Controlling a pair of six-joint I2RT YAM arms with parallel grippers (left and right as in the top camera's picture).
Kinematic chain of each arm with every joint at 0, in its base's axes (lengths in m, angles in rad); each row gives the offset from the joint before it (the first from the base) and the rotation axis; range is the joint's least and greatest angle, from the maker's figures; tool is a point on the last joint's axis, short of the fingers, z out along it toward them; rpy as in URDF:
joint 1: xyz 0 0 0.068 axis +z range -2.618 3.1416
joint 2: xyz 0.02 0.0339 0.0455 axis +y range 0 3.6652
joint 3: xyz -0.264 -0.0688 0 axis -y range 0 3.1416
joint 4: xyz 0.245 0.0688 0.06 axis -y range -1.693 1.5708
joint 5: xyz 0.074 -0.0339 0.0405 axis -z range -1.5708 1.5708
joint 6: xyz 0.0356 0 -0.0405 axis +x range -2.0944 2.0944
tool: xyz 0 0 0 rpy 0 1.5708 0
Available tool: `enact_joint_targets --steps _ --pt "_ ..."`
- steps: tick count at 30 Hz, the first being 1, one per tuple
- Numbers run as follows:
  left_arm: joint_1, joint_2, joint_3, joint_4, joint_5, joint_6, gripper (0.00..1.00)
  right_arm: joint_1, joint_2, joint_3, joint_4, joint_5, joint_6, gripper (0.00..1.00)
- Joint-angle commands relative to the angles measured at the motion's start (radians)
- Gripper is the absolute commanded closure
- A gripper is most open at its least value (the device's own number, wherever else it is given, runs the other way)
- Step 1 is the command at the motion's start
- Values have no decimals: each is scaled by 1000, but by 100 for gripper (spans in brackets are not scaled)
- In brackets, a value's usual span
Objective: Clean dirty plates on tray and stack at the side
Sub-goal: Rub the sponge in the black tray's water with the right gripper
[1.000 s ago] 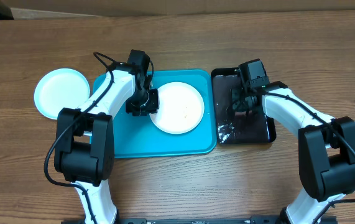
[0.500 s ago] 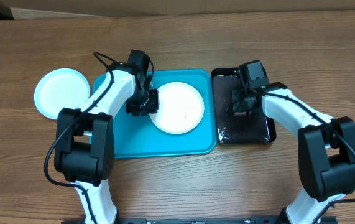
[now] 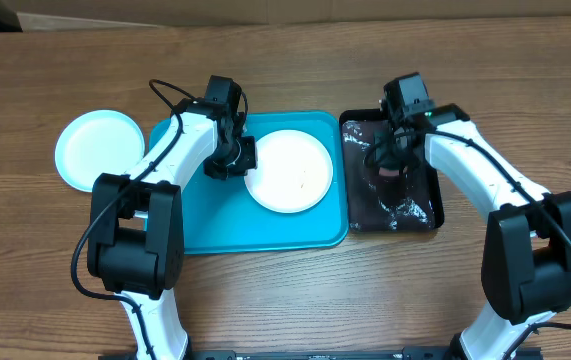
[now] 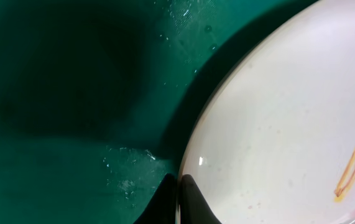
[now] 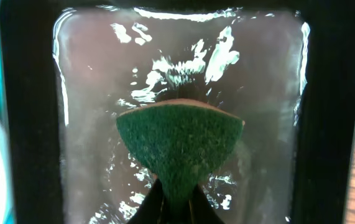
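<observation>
A white plate (image 3: 287, 171) lies on the turquoise tray (image 3: 215, 215). My left gripper (image 3: 243, 164) is at its left rim. In the left wrist view the gripper (image 4: 179, 200) is shut on the rim of the plate (image 4: 276, 118), one finger above and one below. An orange-brown smear (image 4: 353, 165) marks the plate's face. My right gripper (image 3: 391, 166) hangs over the black tray (image 3: 346, 200). In the right wrist view the gripper (image 5: 175, 200) is shut on a green sponge (image 5: 178, 140) above the wet tray floor (image 5: 90, 112).
A second pale plate (image 3: 97, 148) rests on the wooden table left of the turquoise tray. The black tray holds a film of water and sits right beside the turquoise tray. Both arms reach in from the near edge.
My left gripper has shut on the plate's rim, and the plate has shifted slightly. The right gripper has shut on the sponge and moved a little toward the far end of the black tray.
</observation>
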Motion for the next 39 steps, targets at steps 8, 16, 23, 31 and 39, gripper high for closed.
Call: enact_joint_targets --steps 8,16,23,31,39 --pt "-2 13 -4 -86 -71 -121 96 -4 -36 28 -49 -2 52 96" --pt "-2 13 -4 -23 -88 -135 78 7 -43 28 -84 -16 18 96" --pt "-8 13 -4 -53 -77 -127 96 6 -44 28 -85 -16 19 96" --pt "-14 13 -5 -72 -78 -127 96 6 -45 65 -126 -16 19 96" --pt "-14 13 -5 -72 -78 -127 96 6 -43 34 -143 -49 19 96"
